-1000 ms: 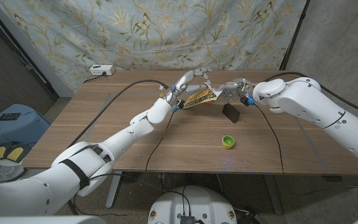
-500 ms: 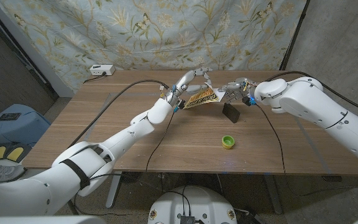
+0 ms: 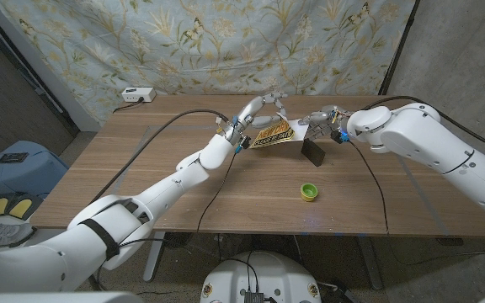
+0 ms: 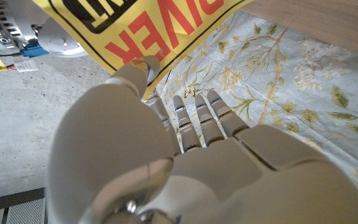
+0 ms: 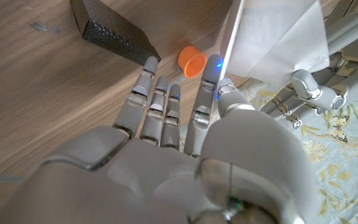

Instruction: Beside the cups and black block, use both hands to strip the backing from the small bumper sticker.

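The small bumper sticker (image 3: pixel 274 134), yellow with black and red print, hangs in the air over the far middle of the table between my two hands. My left hand (image 3: pixel 254 114) pinches its peeled right corner; in the left wrist view its thumb presses on the printed face of the sticker (image 4: pixel 143 25). My right hand (image 3: pixel 317 123) pinches the white backing, and the right wrist view shows the sticker's white back (image 5: pixel 277 37) at my fingertips (image 5: pixel 212 64). The black block (image 3: pixel 313 152) stands just below the sticker. A green cup (image 3: pixel 309 191) sits nearer me, and an orange cup (image 5: pixel 192 61) sits beside the block.
A white box (image 3: pixel 137 95) with a cable lies at the table's far left edge. Black cables run across the wooden table (image 3: pixel 167 185) along both arms. A flowered curtain (image 3: pixel 226 42) hangs behind the table.
My right hand has drawn slightly to the right and away from me, and the sticker has peeled a little further off its white backing. Block and green cup have not moved.
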Controlling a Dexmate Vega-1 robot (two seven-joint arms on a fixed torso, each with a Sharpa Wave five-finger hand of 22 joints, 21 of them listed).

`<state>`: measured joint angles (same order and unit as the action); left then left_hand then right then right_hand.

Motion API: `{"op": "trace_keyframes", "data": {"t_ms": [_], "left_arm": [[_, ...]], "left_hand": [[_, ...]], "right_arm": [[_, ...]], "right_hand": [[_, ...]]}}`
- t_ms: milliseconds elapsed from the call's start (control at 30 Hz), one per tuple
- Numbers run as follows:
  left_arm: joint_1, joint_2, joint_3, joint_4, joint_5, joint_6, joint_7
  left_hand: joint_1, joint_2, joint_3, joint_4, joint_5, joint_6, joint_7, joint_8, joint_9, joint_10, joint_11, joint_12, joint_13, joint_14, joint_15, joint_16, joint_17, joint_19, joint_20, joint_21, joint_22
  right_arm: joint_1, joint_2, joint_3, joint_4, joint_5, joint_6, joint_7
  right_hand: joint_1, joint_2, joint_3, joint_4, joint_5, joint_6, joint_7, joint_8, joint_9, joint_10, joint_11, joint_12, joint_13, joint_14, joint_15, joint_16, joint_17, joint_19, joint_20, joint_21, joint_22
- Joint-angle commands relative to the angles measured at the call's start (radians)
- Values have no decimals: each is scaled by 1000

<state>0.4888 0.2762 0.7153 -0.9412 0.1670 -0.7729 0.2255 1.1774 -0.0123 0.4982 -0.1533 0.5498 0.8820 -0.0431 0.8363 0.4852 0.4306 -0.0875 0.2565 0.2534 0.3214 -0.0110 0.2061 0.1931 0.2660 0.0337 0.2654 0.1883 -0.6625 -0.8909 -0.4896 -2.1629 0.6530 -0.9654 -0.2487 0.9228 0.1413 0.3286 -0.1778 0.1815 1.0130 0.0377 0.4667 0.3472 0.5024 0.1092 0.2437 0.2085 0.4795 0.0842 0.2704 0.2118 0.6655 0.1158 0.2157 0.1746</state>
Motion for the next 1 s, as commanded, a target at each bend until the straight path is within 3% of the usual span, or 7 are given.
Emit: {"op": "trace_keyframes", "data": {"t_ms": [33,1000], "left_arm": [[13,12,-12,-16,-13,10,-4],[99,82,-49,-190,-15,118,17]], "left_hand": [[-8,2,7,-2,5,-3,7,5,3,10,-1,-2,6,4,-5,-4,4,2,-2,-7,5],[-11,3,12,-2,6,-9,6,16,0,8,-2,-7,10,-3,-5,-6,4,-4,-3,-11,4]], "right_arm": [[3,-4,9,-7,11,-31,-12],[9,-20,19,-9,17,-78,-23]], "right_hand": [[18,-3,5,2,2,10,1,9,6,11,1,-2,3,7,-4,7,4,3,-8,1,3],[31,-1,2,12,1,1,2,15,21,21,-5,-8,4,9,-14,12,12,-8,-15,-5,4]]}}
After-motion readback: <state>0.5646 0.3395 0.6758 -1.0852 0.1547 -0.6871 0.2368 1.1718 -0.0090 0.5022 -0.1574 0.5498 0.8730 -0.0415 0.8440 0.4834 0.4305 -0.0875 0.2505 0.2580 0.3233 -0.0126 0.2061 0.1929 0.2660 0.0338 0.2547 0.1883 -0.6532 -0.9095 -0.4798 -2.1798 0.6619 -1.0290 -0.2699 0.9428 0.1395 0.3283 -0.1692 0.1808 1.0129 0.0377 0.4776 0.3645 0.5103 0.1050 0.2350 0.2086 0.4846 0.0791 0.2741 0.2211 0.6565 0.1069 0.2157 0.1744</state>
